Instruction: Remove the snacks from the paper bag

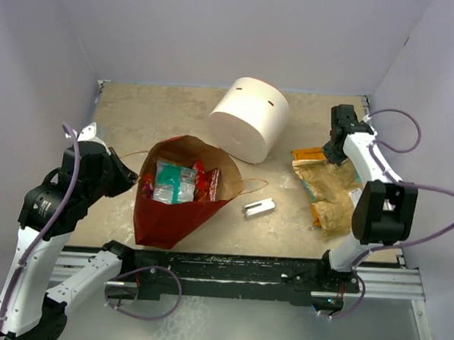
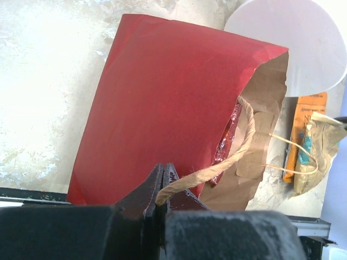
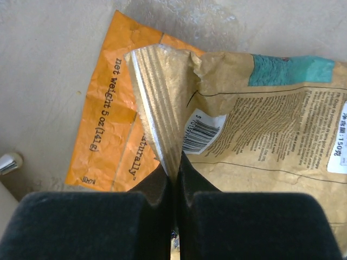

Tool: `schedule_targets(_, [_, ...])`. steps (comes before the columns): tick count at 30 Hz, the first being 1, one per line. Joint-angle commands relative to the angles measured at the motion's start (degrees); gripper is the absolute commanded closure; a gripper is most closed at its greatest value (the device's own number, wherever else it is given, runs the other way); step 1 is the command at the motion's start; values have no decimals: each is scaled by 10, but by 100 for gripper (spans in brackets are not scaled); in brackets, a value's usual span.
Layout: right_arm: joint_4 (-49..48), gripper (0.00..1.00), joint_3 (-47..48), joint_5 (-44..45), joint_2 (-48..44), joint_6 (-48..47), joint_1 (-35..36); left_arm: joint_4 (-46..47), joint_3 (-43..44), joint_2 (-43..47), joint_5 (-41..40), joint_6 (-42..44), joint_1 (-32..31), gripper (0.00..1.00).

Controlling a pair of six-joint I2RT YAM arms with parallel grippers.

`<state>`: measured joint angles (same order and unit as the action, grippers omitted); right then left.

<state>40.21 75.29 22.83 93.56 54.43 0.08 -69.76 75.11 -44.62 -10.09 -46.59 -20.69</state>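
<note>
The red paper bag [image 1: 164, 212] stands upright with its brown mouth open upward. Teal [image 1: 173, 181] and red [image 1: 207, 183] snack packets lie inside it. My left gripper [image 1: 133, 179] is shut on the bag's twine handle [image 2: 227, 162] at the bag's left edge, jaws pinched on the cord [image 2: 162, 187]. My right gripper [image 1: 333, 153] is shut on the sealed edge of a tan-gold snack packet [image 3: 271, 124], which lies on the table at the right [image 1: 332, 194]. An orange packet [image 3: 108, 124] lies partly under it [image 1: 308, 154].
A big white cylinder [image 1: 249, 119] lies just behind the bag, touching its far rim. A small grey metal bracket [image 1: 259, 207] lies right of the bag. Walls close in the left, back and right sides.
</note>
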Motion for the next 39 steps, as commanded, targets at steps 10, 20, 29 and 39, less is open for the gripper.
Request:
schedule_targets(10, [-10, 80, 118, -45, 137, 56, -11, 18, 16, -22, 0, 53, 1, 100])
schedule_targets(20, [-58, 7, 102, -99, -16, -187, -12, 27, -4, 5, -28, 22, 1, 100])
schedule_targets(29, [-15, 3, 72, -403, -147, -340, 43, 16, 19, -6, -27, 5, 0, 100])
schedule_targets(39, [-13, 3, -19, -454, -154, -207, 277, 13, 71, -36, -16, 43, 1, 100])
